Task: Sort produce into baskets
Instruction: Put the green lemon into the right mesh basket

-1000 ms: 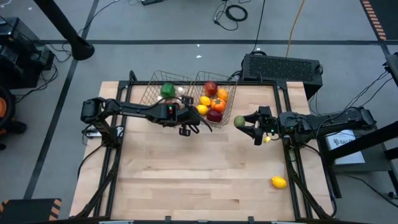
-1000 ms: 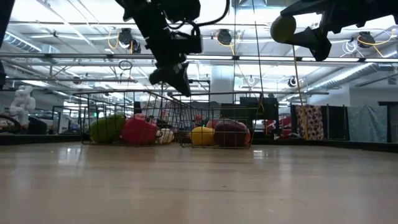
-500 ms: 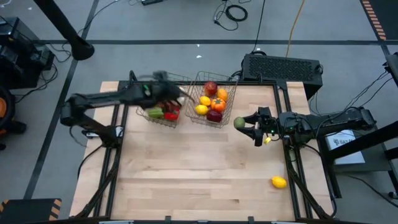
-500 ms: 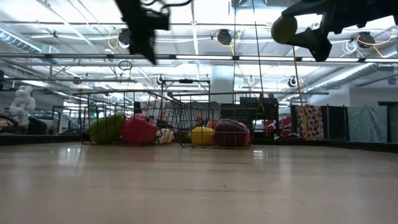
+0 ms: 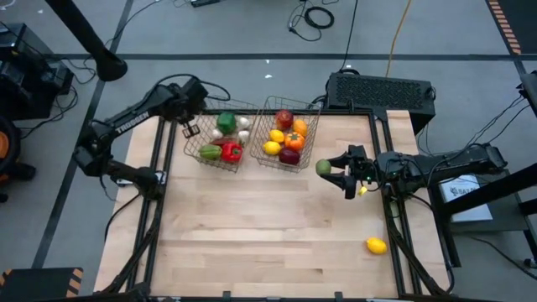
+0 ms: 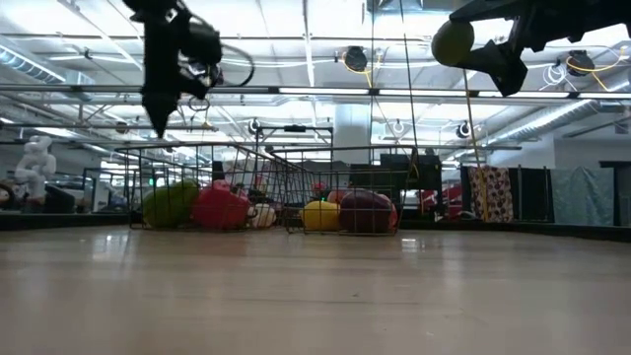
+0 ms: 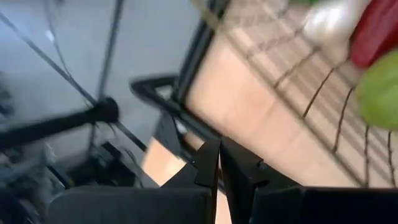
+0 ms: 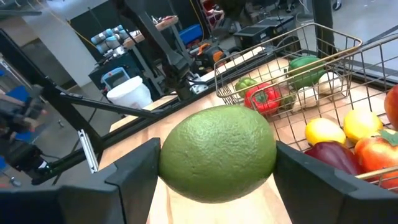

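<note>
A smooth round green fruit [image 8: 217, 152], raised above the table at three o'clock of the baskets [image 5: 289, 159], sits clamped in the outstretched right gripper [image 5: 333, 170]; left gripper [image 5: 190, 128] pinched empty.

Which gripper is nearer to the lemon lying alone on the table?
The right. The right gripper, holding a green fruit, is raised above and beyond the lemon; the left gripper is by the far-left basket.

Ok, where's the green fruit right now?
High view: the green fruit is held in the right pincer, above the table just right of the right-hand basket; a lone lemon lies nearer the front.
</note>
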